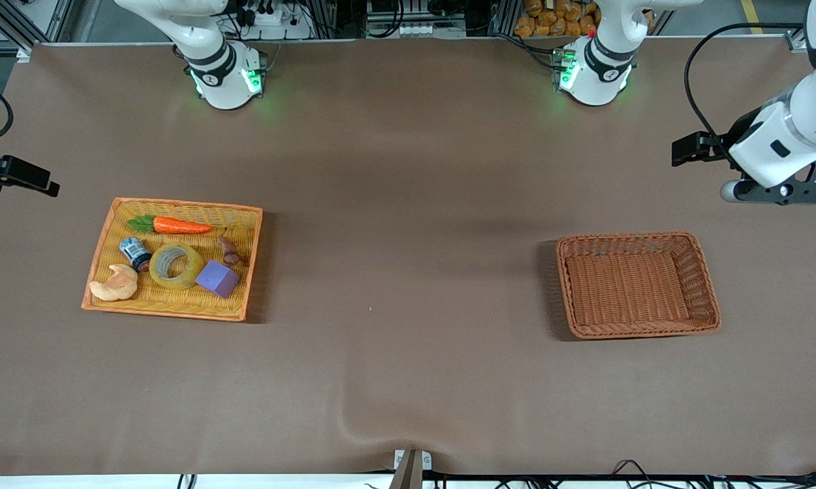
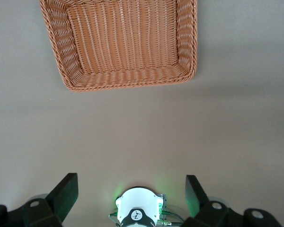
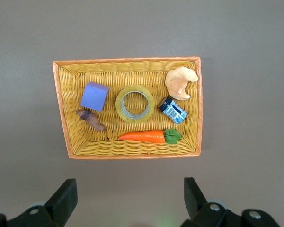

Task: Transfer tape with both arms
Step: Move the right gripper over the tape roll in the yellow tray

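Yellow translucent tape roll [image 3: 135, 103] is seen lying flat in the yellow woven tray [image 1: 102, 244] near the right arm's end of the tabletop [image 1: 408, 170], between a purple cube [image 3: 94, 96] and a small blue-labelled can [image 3: 173, 109]. Left claw [image 2: 131, 195] is held released, empty, over bare tabletop beside the brown wicker basket [image 2: 189, 56]. Right claw [image 3: 130, 196] is held released, empty, over bare tabletop beside the yellow tray.

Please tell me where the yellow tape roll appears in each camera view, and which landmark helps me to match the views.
Front view: the tape lies flat in the yellow tray, between the small can and the purple cube.
Left wrist view: not in it; only the brown basket shows.
Right wrist view: the tape lies mid-tray, between cube and can.
Shared landmark: the toy carrot, beside the tape in both views.
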You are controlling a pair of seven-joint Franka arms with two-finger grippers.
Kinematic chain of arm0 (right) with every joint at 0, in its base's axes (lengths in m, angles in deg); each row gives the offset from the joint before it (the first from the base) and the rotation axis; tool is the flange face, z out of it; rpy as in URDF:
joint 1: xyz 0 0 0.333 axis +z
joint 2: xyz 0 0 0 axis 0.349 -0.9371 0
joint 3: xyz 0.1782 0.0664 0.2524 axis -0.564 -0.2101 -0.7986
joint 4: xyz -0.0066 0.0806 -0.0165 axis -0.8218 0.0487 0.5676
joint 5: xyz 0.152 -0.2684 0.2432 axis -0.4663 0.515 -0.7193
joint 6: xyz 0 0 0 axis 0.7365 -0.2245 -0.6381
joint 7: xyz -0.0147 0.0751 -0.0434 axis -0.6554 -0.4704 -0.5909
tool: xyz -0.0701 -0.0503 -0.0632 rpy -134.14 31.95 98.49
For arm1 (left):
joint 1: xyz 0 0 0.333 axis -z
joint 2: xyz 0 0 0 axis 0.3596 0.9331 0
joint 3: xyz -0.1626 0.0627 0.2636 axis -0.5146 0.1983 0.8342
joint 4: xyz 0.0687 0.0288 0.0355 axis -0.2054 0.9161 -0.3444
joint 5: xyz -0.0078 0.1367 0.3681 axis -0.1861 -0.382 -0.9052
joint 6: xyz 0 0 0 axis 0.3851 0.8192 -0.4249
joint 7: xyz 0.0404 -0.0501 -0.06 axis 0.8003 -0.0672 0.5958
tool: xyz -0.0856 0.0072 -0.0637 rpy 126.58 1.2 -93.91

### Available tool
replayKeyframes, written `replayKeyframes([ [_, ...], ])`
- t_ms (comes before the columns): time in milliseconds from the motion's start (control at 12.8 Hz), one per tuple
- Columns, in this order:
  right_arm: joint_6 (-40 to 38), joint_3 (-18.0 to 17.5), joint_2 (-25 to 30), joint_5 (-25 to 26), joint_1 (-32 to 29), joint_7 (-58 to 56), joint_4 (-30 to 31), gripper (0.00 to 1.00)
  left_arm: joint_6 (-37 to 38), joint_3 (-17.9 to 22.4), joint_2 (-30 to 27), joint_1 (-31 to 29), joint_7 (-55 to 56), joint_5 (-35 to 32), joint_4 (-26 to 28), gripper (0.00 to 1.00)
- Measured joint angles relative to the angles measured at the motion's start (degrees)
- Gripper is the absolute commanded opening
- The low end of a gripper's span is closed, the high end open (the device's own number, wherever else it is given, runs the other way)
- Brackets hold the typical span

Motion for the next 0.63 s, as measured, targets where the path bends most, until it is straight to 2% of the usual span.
replayKeyframes([
  [625, 1.53, -0.08, -0.01, -0.97, 0.01, 0.04, 0.02, 1.00, -0.01, -0.31, 2.01, 0.87, 0.00, 0.00, -1.90, 1.00],
])
